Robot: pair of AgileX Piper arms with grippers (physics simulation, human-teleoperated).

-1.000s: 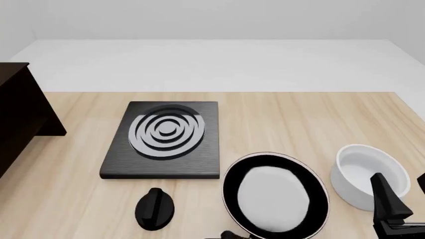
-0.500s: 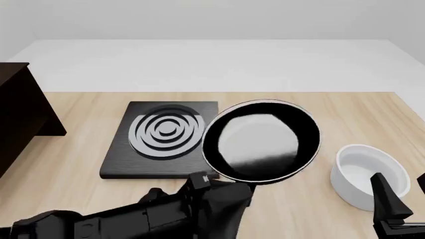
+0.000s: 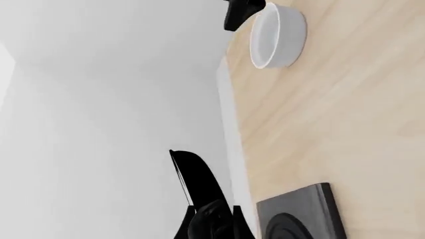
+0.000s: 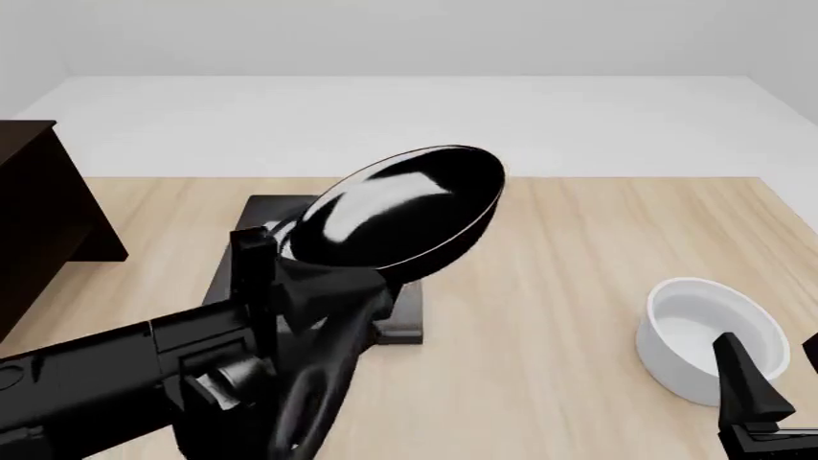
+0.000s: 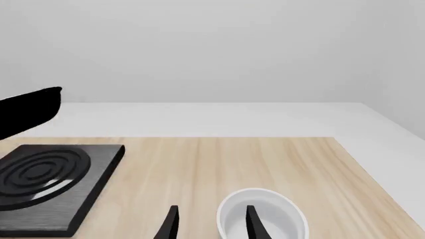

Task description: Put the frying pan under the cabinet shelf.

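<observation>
The frying pan point(image 4: 398, 216) hangs in the air, tilted, over the black ringed slab point(image 4: 243, 278), its glossy inside facing the front camera. My left gripper point(image 4: 332, 290) is shut on its handle just behind the pan's rim; the loop end point(image 4: 302, 417) hangs down below the arm. In the left wrist view the pan point(image 3: 196, 180) shows edge-on beyond the left gripper point(image 3: 212, 223). The cabinet shelf point(image 4: 38, 225) stands at the table's far left, well away from the pan. At the front right my right gripper point(image 4: 773, 383) is open, right beside the white bowl point(image 4: 696, 331).
The black slab with grey rings point(image 5: 47, 177) lies left of centre, partly hidden by the pan and left arm. A deep white bowl point(image 5: 265, 221) sits at the front right, with one right fingertip point(image 5: 252, 221) over it. The table's back edge meets a pale floor.
The left arm has come into view and lifted the pan from the front of the table, swinging it up and left over the slab while tilting it. The right arm has not moved.
</observation>
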